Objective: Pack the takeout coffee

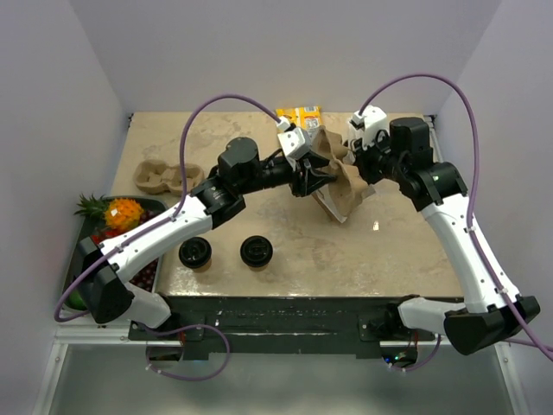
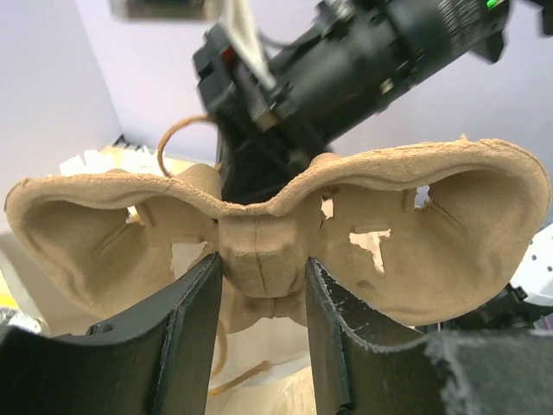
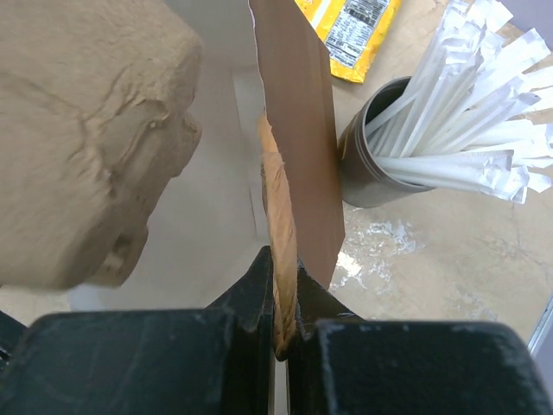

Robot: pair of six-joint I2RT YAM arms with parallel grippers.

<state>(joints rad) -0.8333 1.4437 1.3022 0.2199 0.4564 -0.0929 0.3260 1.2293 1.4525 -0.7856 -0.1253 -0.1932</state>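
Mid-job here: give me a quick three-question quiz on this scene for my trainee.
1. True or false: the two lidded cups stand on the table, outside the paper bag.
2. The left gripper holds: A) a straw; B) the moulded carrier; C) a lid.
3. Which gripper is pinching the bag's edge?
Key: 1 true; 2 B; 3 the right gripper.

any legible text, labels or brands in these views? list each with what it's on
None can be read.
Yellow packet: white panel of dark print, too blurred to read; too small in the top view.
Brown paper bag, cardboard carrier, black cup lids: no print visible.
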